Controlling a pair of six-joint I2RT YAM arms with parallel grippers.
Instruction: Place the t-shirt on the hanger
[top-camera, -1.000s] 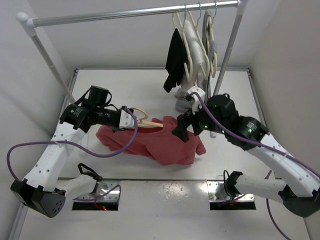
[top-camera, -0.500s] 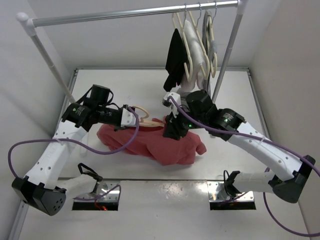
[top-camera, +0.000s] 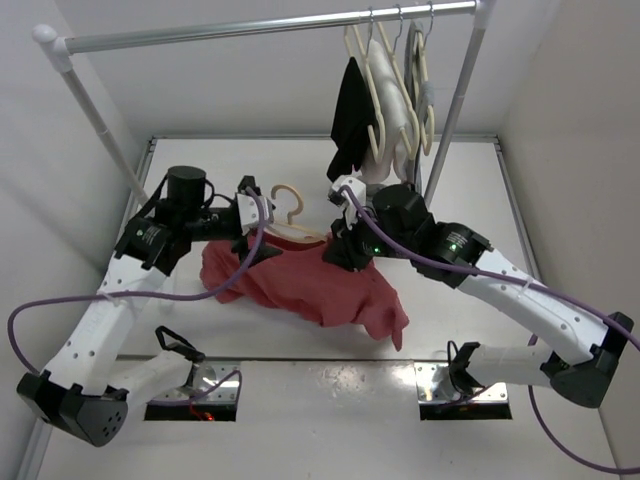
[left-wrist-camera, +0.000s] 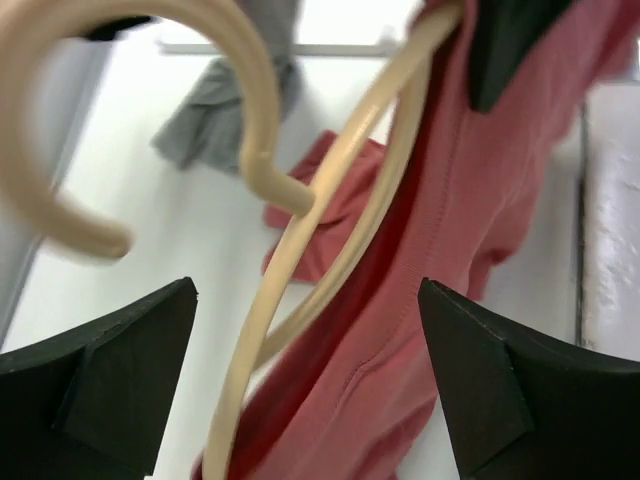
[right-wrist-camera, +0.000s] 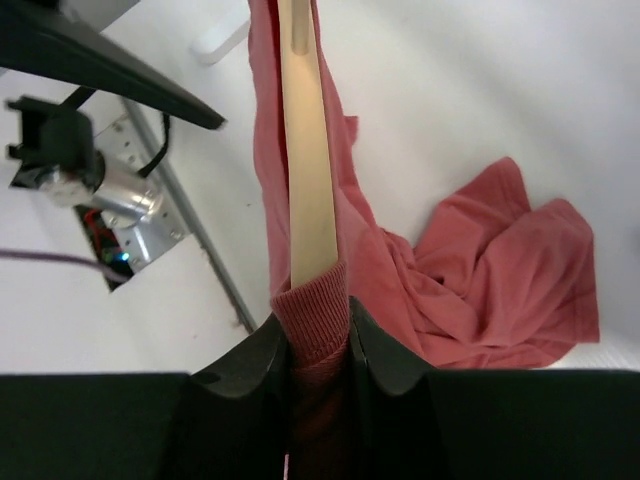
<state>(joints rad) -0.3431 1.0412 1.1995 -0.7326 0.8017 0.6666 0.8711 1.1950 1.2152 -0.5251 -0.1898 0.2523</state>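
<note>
The soft faded-red cotton t-shirt (top-camera: 320, 290) is held up over the white table (top-camera: 460, 180). Its ribbed collar (right-wrist-camera: 312, 310) is stretched over one arm tip of the thin peach-beige plastic hanger (right-wrist-camera: 308, 150) and pinched there by the right gripper (right-wrist-camera: 318, 330), while the left gripper (left-wrist-camera: 307, 290) is spread wide around the hanger's frame. The cloth is judged light, limp and prone to bunching, so it is best gripped at the firmer collar rib or a shoulder seam, and the stiff, smooth hanger is best steadied near its hook.
</note>
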